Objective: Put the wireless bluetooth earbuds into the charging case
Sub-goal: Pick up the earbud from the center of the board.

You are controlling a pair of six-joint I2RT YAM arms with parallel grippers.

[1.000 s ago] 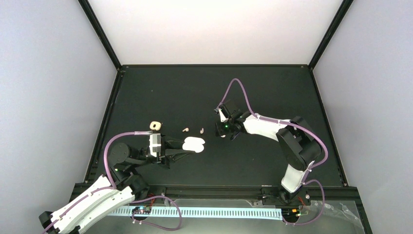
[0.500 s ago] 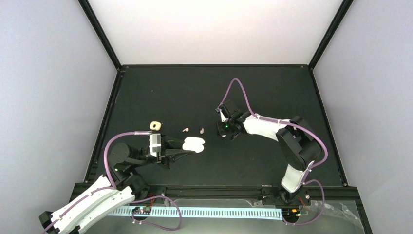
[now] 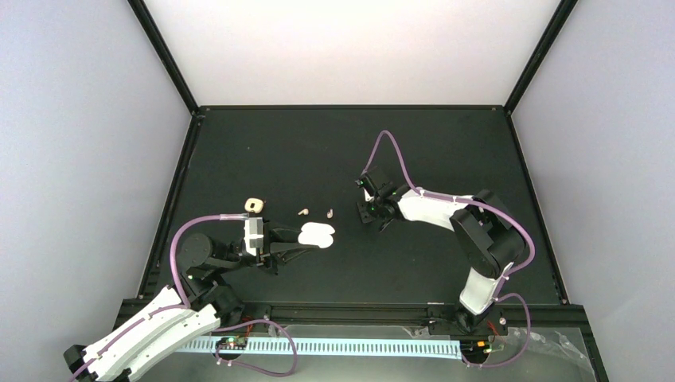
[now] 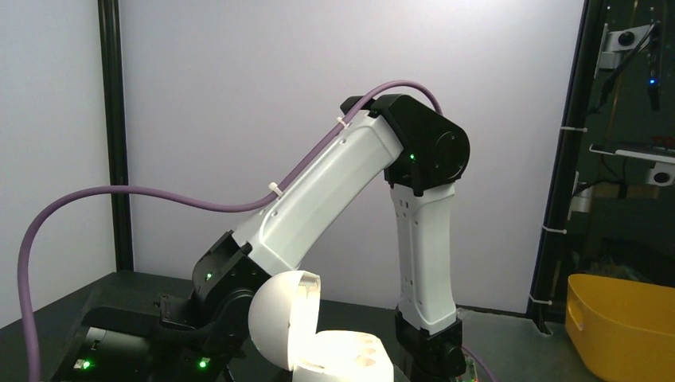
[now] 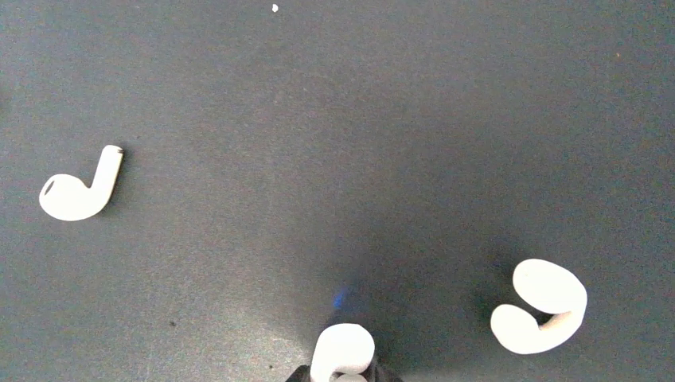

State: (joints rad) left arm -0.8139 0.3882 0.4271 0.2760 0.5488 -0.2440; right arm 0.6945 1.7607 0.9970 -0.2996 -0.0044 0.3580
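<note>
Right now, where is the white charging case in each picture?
Top external: the charging case lies left of centre on the black table.
Left wrist: the charging case is at the bottom centre, lid open.
Right wrist: not in it; only earbuds on the table.
Shared landmark: the right arm, also seen in the left wrist view.
</note>
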